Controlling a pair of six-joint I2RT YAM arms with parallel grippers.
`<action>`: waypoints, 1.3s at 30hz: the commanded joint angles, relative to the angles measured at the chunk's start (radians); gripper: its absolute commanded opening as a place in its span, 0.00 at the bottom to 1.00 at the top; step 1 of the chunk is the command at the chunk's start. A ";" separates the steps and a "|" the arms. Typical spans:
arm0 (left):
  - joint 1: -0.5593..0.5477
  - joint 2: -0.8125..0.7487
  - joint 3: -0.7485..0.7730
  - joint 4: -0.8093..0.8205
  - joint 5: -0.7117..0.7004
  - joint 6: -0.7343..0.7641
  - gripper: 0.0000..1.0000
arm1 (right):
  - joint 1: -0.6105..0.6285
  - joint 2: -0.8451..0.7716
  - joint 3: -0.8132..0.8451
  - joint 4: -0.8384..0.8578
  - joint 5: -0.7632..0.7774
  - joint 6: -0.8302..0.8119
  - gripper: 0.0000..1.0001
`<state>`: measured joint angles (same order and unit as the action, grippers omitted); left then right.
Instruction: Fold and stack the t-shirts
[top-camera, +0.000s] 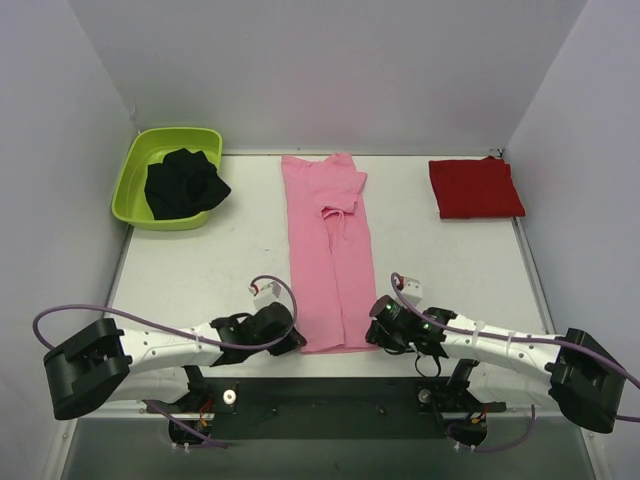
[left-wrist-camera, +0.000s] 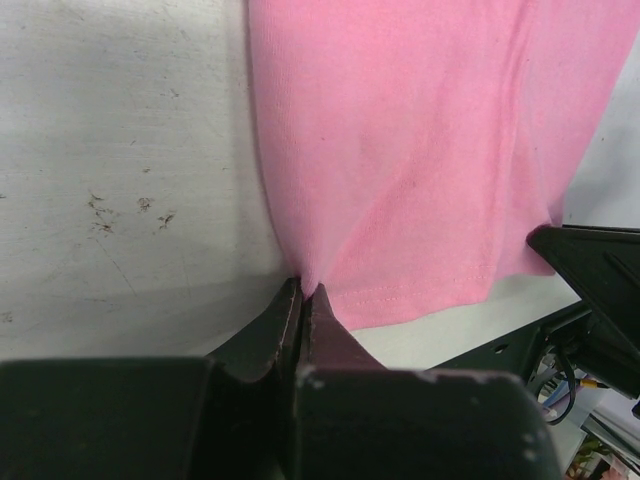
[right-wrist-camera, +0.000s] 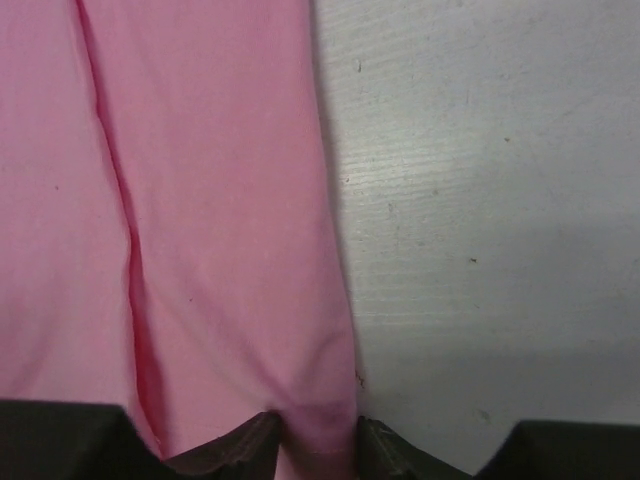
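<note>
A light pink t-shirt (top-camera: 325, 250) lies folded into a long strip down the middle of the table, its hem toward the arms. My left gripper (top-camera: 298, 340) is shut on the hem's near left corner; in the left wrist view the fingertips (left-wrist-camera: 303, 290) pinch a pucker of pink cloth (left-wrist-camera: 420, 150). At the near right corner sits my right gripper (top-camera: 372, 335). Its jaws (right-wrist-camera: 318, 430) stand apart, with the edge of the pink cloth (right-wrist-camera: 200, 200) lying between them. A deep red t-shirt (top-camera: 475, 187) lies folded square at the back right.
A lime green tub (top-camera: 135, 175) holding a black cloth (top-camera: 183, 183) stands at the back left. White walls close in the table on the left, back and right. The right arm's black body (left-wrist-camera: 600, 280) shows at the edge of the left wrist view.
</note>
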<state>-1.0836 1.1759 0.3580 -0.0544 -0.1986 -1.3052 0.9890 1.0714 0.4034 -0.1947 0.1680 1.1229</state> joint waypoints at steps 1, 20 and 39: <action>0.008 -0.001 -0.031 -0.078 -0.016 0.011 0.00 | 0.013 0.015 -0.014 -0.023 -0.004 0.017 0.33; -0.051 -0.104 -0.070 -0.128 -0.035 -0.035 0.00 | 0.129 0.027 0.043 -0.106 0.067 0.050 0.00; -0.141 -0.357 0.088 -0.446 -0.205 -0.040 0.00 | 0.203 -0.122 0.170 -0.305 0.257 0.040 0.00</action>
<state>-1.2224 0.8364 0.3336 -0.3840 -0.3222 -1.3819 1.1862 0.9470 0.4938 -0.4137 0.3298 1.1980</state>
